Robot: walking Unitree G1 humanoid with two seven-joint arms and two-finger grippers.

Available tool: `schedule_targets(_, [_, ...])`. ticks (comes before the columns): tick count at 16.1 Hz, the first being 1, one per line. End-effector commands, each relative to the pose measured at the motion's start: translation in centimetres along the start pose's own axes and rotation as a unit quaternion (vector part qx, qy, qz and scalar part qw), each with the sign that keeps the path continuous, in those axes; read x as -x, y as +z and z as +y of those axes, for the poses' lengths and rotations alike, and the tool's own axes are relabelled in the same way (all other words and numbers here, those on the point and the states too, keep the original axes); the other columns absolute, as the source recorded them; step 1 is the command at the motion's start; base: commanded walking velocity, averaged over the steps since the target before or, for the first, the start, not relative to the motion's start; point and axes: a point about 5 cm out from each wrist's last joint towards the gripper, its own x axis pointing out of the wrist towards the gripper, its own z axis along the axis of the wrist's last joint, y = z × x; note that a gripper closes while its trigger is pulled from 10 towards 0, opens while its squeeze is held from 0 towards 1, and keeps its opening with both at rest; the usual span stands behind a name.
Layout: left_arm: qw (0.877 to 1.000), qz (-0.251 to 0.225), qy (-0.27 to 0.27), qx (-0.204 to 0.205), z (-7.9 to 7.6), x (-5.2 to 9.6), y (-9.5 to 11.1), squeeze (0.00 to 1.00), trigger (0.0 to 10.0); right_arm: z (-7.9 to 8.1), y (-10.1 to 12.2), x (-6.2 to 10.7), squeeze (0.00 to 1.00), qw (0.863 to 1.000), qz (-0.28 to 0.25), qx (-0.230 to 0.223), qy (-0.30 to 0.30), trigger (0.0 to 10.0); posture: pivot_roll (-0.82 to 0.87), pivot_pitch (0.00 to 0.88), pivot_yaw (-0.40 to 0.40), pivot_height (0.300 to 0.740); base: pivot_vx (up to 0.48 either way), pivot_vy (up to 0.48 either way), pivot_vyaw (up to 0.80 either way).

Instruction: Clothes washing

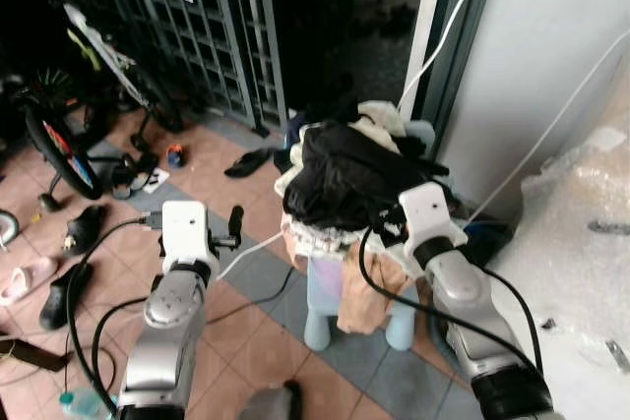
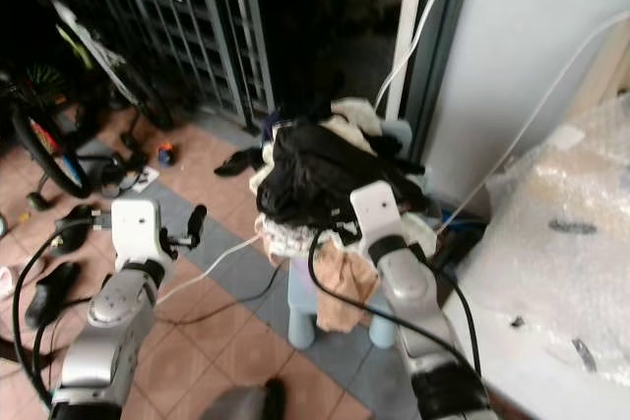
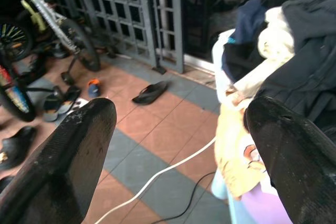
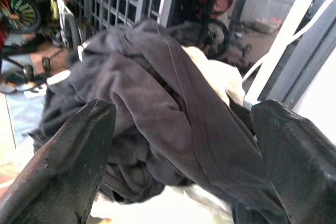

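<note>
A heap of clothes [image 1: 349, 179] is piled on a light blue plastic stool [image 1: 317, 307]. A black garment [image 4: 157, 103] lies on top, with a cream piece [image 4: 212, 77] behind it and a peach cloth [image 1: 366, 292] hanging down the front. My right gripper [image 4: 178, 150] is open, right up against the near side of the heap, its fingers [image 4: 68, 156] spread either side of the black garment. My left gripper [image 3: 178, 145] is also open. It is held in the air to the left of the stool, and nothing lies between its fingers [image 3: 63, 166].
A white cable [image 1: 251, 248] and a black one run across the tiled floor by the stool. A bicycle [image 1: 69, 125], shoes [image 1: 64, 292] and a sandal [image 1: 251, 159] lie to the left before a metal gate [image 1: 197, 27]. Bubble wrap [image 1: 581, 243] and a wall stand on the right.
</note>
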Motion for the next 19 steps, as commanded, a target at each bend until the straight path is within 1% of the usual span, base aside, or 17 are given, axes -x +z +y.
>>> schedule_targets(1, [1.0, -0.009, 0.0, 0.0, 0.1, -0.1, 0.7, 0.0, 10.0, 0.0, 0.0, -0.3, 0.0, 1.0, 0.007, -0.007, -0.003, 10.0, 0.0, 0.0, 0.062, 0.74, 0.0, 0.0, 0.0])
schedule_targets(4, [1.0, -0.009, -0.003, 0.001, 0.0, -0.1, 0.7, 0.0, 10.0, 0.2, -0.5, -0.2, 0.0, 1.0, 0.022, -0.014, 0.009, 10.0, 0.0, 0.0, 0.057, 0.74, 0.164, 0.0, 0.0])
schedule_targets(6, [1.0, -0.007, -0.005, 0.001, -0.1, -0.2, 0.7, 0.0, 10.0, 0.6, -0.7, -0.3, 0.0, 0.999, 0.032, -0.015, 0.029, 10.0, 0.0, 0.0, 0.054, 0.74, 0.266, 0.0, 0.0])
schedule_targets(8, [1.0, -0.007, -0.006, 0.001, -0.1, -0.1, 0.7, 0.0, 10.0, 0.9, -0.7, -0.4, 0.0, 0.998, 0.031, -0.015, 0.043, 10.0, 0.0, 0.0, 0.054, 0.74, 0.274, 0.0, 0.0])
schedule_targets(10, [1.0, -0.007, -0.005, 0.001, 0.0, -0.1, 0.7, 0.0, 10.0, 1.4, -0.3, -0.6, 0.0, 0.998, 0.021, -0.006, 0.062, 10.0, 0.0, 0.0, 0.062, 0.74, 0.285, 0.0, 0.6])
schedule_targets(13, [1.0, -0.006, -0.005, 0.0, 0.1, -0.2, 0.7, 0.0, 10.0, 1.6, -0.3, -0.7, 0.0, 0.997, 0.023, -0.006, 0.068, 10.0, 0.0, 0.0, 0.07, 0.74, 0.3, 0.0, 0.79])
schedule_targets(15, [1.0, -0.005, -0.007, 0.0, 0.1, -0.4, 0.8, 0.0, 10.0, 1.5, -0.5, -1.0, 0.0, 0.997, 0.034, -0.011, 0.068, 10.0, 0.0, 0.002, 0.072, 0.74, 0.298, 0.0, 0.0])
schedule_targets(17, [1.0, -0.005, -0.007, 0.0, 0.1, -0.5, 0.8, 0.0, 10.0, 1.4, -0.5, -1.1, 0.0, 0.997, 0.037, -0.005, 0.065, 10.0, 0.0, 0.0, 0.07, 0.74, 0.283, 0.0, 0.0])
schedule_targets(19, [1.0, -0.014, -0.008, 0.006, 0.0, -0.5, 1.0, 0.0, 10.0, 1.3, -0.9, -1.4, 0.0, 0.997, 0.051, 0.005, 0.058, 10.0, 0.01, 0.0, 0.066, 0.74, 0.0, 0.0, 0.0])
